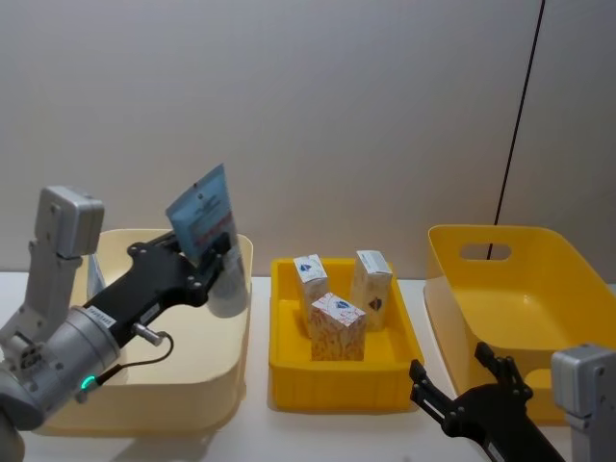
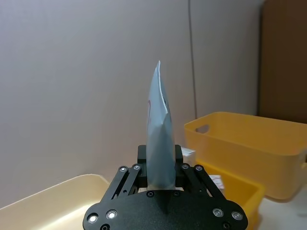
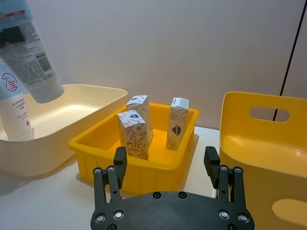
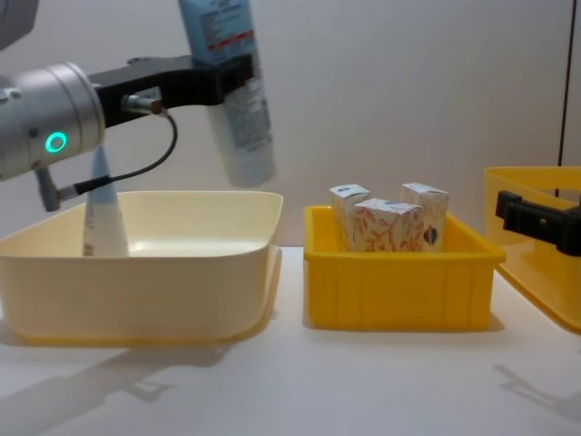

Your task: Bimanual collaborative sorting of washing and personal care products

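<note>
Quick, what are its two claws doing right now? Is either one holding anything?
Left gripper: shut on the light-blue tube, above the cream bin.
Right gripper: open, holding nothing.

Print on the tilted tube (image 3: 31, 52) (by its barcode) is illegibly small.

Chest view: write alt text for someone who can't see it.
The left tool holds a light-blue tube over the cream bin, where a second tube stands. Three patterned cartons sit in the small yellow bin; the right tool hovers at right.
</note>
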`<state>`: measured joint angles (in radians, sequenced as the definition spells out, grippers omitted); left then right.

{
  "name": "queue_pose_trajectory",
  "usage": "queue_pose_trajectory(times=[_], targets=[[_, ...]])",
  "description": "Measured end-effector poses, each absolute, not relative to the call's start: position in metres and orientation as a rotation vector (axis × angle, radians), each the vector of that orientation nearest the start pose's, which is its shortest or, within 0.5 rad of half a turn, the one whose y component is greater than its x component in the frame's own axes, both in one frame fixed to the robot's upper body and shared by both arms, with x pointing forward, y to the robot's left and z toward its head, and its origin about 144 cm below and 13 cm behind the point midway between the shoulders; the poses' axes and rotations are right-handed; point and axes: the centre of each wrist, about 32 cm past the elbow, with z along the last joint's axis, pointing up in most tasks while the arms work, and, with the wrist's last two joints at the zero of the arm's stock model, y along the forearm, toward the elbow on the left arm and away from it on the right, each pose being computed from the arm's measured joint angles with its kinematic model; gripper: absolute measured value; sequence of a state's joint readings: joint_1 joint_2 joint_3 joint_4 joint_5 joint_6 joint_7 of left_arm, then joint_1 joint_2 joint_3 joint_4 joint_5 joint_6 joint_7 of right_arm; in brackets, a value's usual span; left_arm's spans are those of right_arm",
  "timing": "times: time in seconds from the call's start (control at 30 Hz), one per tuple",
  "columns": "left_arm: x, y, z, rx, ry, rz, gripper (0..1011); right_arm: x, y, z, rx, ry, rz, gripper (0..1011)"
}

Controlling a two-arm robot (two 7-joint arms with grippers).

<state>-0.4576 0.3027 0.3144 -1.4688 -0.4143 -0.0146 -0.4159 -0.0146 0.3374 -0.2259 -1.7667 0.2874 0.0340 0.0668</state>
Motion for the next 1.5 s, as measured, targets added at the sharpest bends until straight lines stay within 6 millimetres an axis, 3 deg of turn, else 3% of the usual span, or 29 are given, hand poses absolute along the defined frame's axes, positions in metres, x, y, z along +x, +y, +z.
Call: queue_pose_trajectory(times=[0.7,1.5], targets=[[0.566,0.199,1.267,-0.177,-0.084,0.618,286,0.443,-0.237,1.189,0.026,-0.075,-1.229,1001],[0.564,0.186,1.259,-0.121,-0.082,0.688,286,0.443,-0.238,1.193,0.019,-0.076,-1.169,1001]])
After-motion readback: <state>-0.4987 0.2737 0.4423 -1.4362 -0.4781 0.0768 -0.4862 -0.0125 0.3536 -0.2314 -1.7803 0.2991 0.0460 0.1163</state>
